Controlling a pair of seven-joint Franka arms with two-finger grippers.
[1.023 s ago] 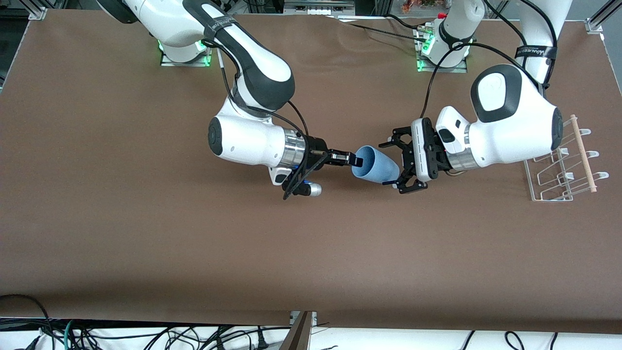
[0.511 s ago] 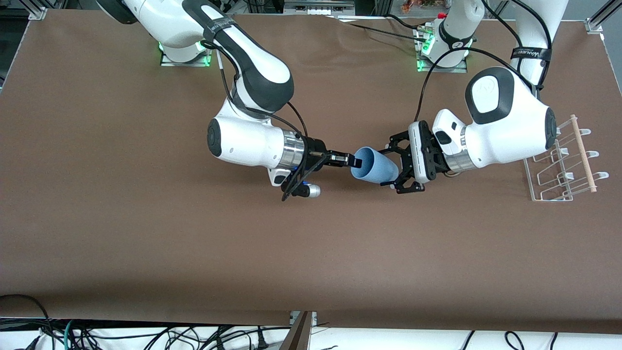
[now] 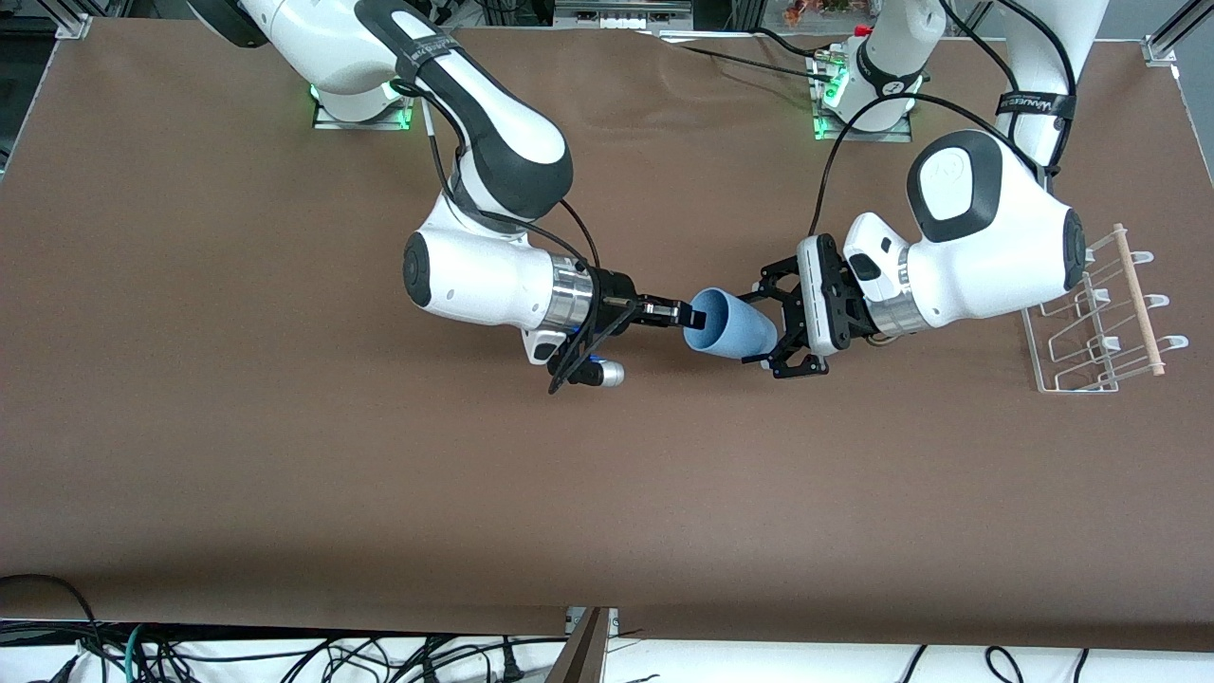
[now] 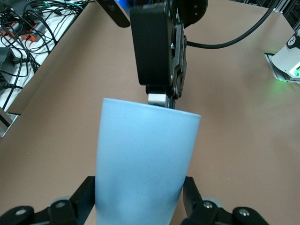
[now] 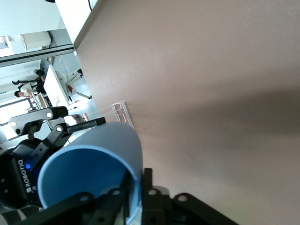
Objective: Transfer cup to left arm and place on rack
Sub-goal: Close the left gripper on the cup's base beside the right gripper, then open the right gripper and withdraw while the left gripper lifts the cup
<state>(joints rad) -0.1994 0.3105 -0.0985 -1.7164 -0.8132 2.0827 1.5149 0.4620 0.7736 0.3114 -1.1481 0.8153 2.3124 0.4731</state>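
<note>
The light-blue cup [image 3: 730, 329] lies on its side in the air over the middle of the table. My right gripper [image 3: 690, 316] is just opening at the cup's rim, one finger inside the mouth and one outside [image 5: 140, 187]. My left gripper [image 3: 763, 325] is open, with its fingers on either side of the cup's base. In the left wrist view the cup [image 4: 145, 159] fills the space between the black fingers [image 4: 84, 192], with the right gripper [image 4: 159, 51] at its rim. The white wire rack [image 3: 1100, 313] stands at the left arm's end of the table.
The brown table [image 3: 379, 493] is bare nearer the front camera. The two arm bases [image 3: 360, 100] stand along the back edge. Cables lie off the table's front edge [image 3: 285, 655]. The rack also shows in the right wrist view [image 5: 119, 110].
My left gripper has started to close, and its open fingers still straddle the cup's base. My right gripper and the cup have barely shifted.
</note>
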